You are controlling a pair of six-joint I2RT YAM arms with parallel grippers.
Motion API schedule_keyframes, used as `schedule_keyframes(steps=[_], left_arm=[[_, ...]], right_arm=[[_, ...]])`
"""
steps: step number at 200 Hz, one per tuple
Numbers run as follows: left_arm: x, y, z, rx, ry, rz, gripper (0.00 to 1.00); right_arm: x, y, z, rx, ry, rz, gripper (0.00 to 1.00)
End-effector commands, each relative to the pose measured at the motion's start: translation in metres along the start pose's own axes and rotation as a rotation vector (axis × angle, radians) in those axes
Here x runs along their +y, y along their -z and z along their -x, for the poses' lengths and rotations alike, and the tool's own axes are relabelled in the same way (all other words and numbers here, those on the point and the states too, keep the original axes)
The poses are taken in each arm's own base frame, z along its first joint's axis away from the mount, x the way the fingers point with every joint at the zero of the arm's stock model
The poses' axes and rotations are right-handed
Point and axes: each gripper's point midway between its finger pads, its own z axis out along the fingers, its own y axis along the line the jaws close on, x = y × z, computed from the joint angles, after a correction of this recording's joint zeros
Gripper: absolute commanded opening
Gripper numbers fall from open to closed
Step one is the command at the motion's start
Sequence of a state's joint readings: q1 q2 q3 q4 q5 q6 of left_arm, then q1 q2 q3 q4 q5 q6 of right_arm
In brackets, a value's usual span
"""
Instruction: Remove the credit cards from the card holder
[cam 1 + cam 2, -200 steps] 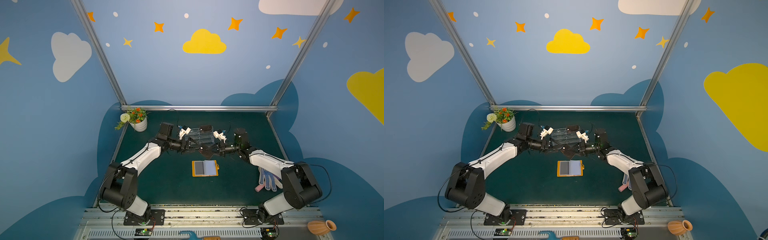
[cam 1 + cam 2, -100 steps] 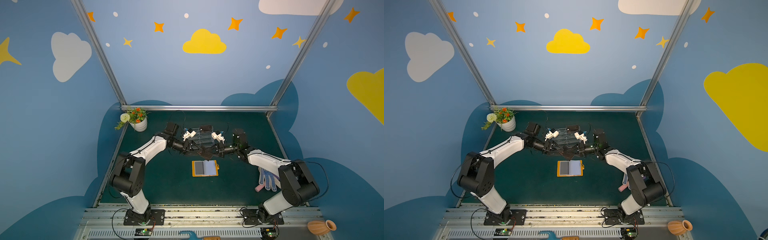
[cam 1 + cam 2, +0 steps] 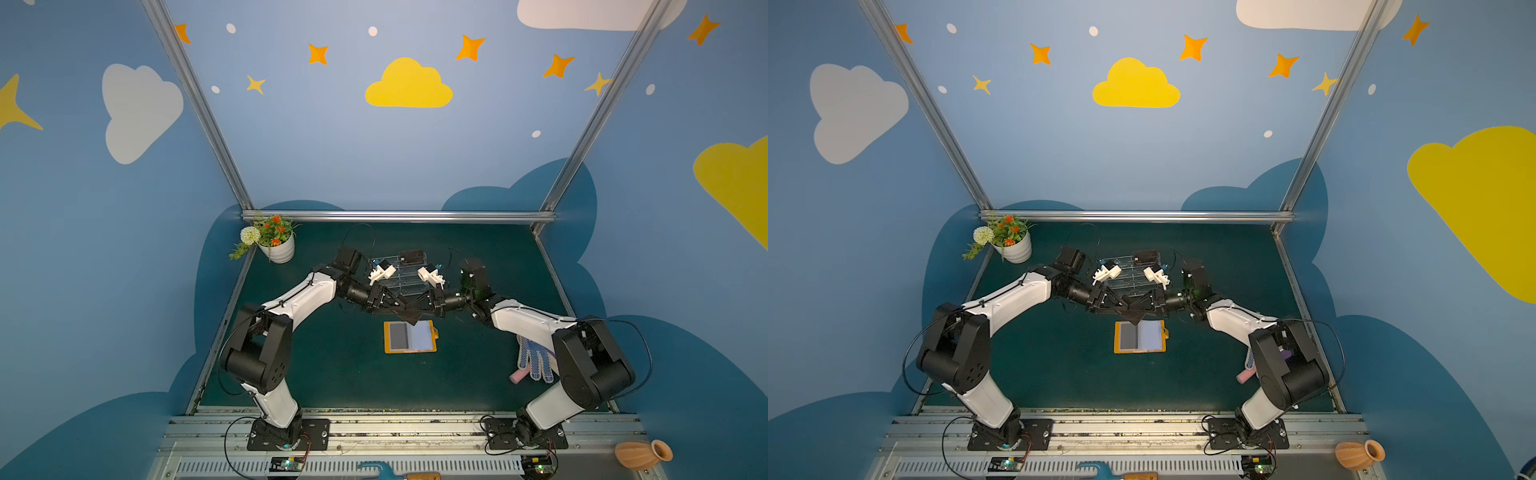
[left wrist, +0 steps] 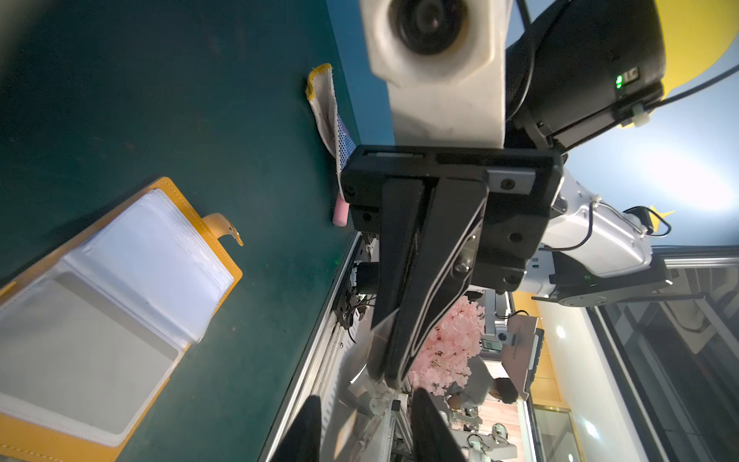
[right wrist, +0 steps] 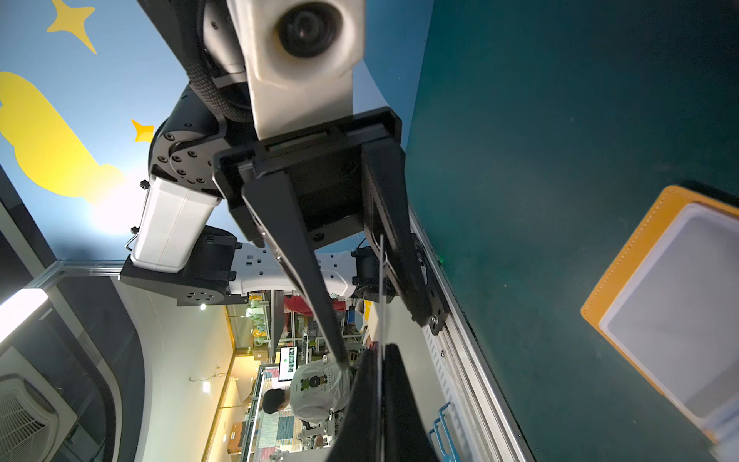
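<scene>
**Top views.** In a top view the card holder lies open on the green table, mid-scene, with its orange cover down and clear sleeves up. Above it, just to its far side, the left gripper and right gripper meet tip to tip. A dark credit card sits between them, one corner hanging over the holder's far edge. Farther back, a clear stand carries a second dark card. Its pale markings are too small to read.

**Left wrist view.** The right gripper is pinched tight on the thin credit card. The left gripper's own fingers stand apart and are not on the card. The card holder shows blank sleeves, no print, and its snap tab curls up. There is pale lettering by a green light on the right arm, too blurred to read.

**Right wrist view.** The right gripper clamps the credit card, which is seen edge-on. The left gripper has its jaws spread either side of the card, with a gap on both sides. The card holder's stitched orange edge bears no writing.
</scene>
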State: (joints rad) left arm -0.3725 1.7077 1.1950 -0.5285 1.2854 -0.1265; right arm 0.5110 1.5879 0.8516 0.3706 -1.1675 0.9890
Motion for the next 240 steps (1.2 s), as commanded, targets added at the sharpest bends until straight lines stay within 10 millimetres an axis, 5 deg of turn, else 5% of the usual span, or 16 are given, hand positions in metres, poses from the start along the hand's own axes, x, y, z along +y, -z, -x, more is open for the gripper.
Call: schedule_keyframes(steps=[1, 40, 78, 86, 119, 168, 240], left_arm=[[-0.002, -0.002, 0.001, 0.010, -0.015, -0.009, 0.23], [0.001, -0.004, -0.002, 0.019, 0.011, -0.008, 0.05], [0.013, 0.024, 0.033, -0.206, 0.052, 0.116, 0.04], [0.012, 0.036, 0.044, -0.294, 0.070, 0.150, 0.04], [0.019, 0.067, 0.070, -0.601, 0.167, 0.242, 0.04], [0.002, 0.090, 0.082, -0.828, 0.179, 0.227, 0.04], [-0.015, 0.087, 0.086, -0.903, 0.191, 0.147, 0.04]], right_arm=[[0.011, -0.002, 0.003, 0.013, 0.055, 0.022, 0.00], [0.009, 0.000, 0.004, 0.001, 0.057, 0.013, 0.00], [0.002, 0.018, 0.022, -0.151, 0.016, -0.038, 0.82], [0.001, 0.027, 0.027, -0.214, 0.002, -0.054, 0.88], [-0.008, 0.044, 0.039, -0.458, -0.093, -0.135, 0.94], [0.009, 0.025, 0.042, -0.506, -0.087, -0.098, 0.94], [0.015, 0.014, 0.072, -0.561, -0.078, 0.015, 0.94]])
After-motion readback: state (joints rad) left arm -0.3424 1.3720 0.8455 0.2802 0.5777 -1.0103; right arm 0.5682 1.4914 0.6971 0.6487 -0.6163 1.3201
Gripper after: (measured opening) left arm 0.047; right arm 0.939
